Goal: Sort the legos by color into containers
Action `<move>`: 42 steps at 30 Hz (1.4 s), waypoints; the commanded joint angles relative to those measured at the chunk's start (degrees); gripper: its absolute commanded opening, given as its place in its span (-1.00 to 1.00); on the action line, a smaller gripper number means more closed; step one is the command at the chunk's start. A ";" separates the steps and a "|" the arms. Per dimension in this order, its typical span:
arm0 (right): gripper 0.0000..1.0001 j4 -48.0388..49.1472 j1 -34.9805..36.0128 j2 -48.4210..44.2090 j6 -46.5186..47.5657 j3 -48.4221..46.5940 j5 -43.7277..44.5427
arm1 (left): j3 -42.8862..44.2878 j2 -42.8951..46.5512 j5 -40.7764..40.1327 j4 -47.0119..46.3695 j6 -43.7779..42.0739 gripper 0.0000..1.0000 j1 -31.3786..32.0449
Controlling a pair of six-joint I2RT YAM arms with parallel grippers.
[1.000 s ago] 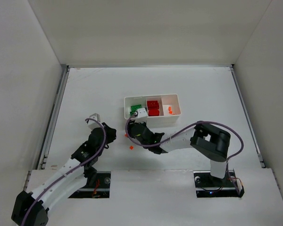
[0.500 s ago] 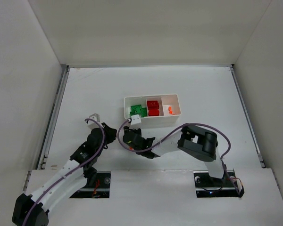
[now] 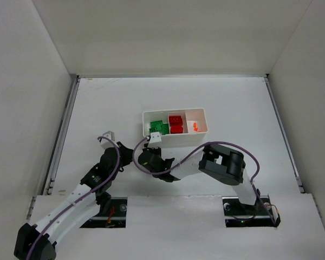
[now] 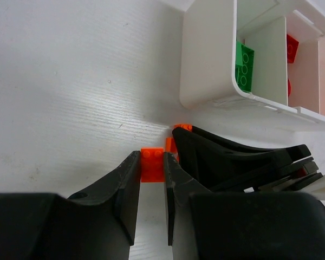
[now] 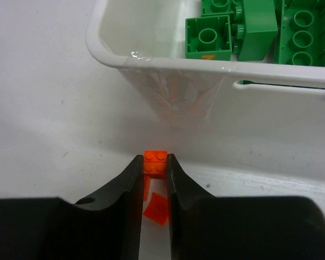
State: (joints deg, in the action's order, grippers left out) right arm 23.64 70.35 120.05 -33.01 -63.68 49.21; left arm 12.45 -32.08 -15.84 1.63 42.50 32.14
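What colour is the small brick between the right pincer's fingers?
Orange; the brick shows best in right wrist view.

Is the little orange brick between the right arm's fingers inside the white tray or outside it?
Outside. The orange brick sits in front of the tray's outer wall, pinched in the right gripper; green bricks lie inside.

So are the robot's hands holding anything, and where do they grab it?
Both. The left end effector pinches an orange lego by its two opposite sides; the right end effector pinches another orange lego the same way.
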 commanded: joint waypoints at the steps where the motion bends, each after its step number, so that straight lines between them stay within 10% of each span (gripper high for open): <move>1: -0.58 1.58 1.67 -1.47 -1.17 0.65 1.50 | 1.26 0.08 0.10 0.04 0.21 -0.72 -0.28; 11: -0.60 5.28 4.58 -24.93 1.47 15.50 4.05 | 3.02 -4.57 0.01 -4.52 0.56 -0.72 1.39; 19: -0.61 4.40 -7.09 -43.48 5.50 26.58 0.54 | 6.18 -8.00 -0.69 -6.55 1.00 -0.71 6.39; 28: -0.57 3.26 -27.31 -44.12 6.30 28.61 -13.34 | 13.73 -18.10 -4.55 -12.34 -0.66 -0.71 15.00; 34: -0.10 3.35 -29.96 -45.16 6.12 28.43 -16.43 | 21.46 -27.32 -5.17 -17.09 -3.30 -0.70 17.29; 42: -0.07 -0.51 -31.02 -59.56 3.05 35.72 -15.46 | 35.69 -45.07 -4.03 -23.24 -6.20 -0.70 18.88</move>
State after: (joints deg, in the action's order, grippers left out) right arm 24.62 39.94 65.32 -27.90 -30.04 33.69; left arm 42.78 -73.30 -19.73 -16.10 38.79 50.26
